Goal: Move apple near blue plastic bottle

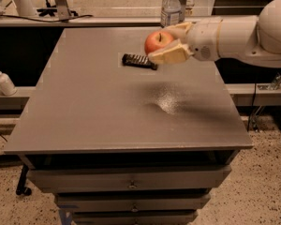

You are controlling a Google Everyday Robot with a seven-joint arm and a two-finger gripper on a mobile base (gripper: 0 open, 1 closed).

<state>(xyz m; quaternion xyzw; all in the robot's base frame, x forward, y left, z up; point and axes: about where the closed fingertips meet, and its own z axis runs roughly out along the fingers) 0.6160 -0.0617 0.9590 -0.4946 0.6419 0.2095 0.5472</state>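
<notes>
The red-orange apple (157, 41) is held in my gripper (165, 43), whose two cream fingers close on it from the right, above the grey table (98, 111). The apple hangs in the air over the table's far part, just above and to the right of a dark flat object. The blue plastic bottle (171, 8), clear with a white cap and pale label, stands upright at the table's far edge, a little beyond and to the right of the apple. My white arm (243, 32) reaches in from the right.
A dark flat remote-like object (139, 61) lies on the table below the apple. A small white pump bottle (3, 81) stands on a lower shelf at the left. Drawers (131, 184) sit under the table front. Speckled floor surrounds it.
</notes>
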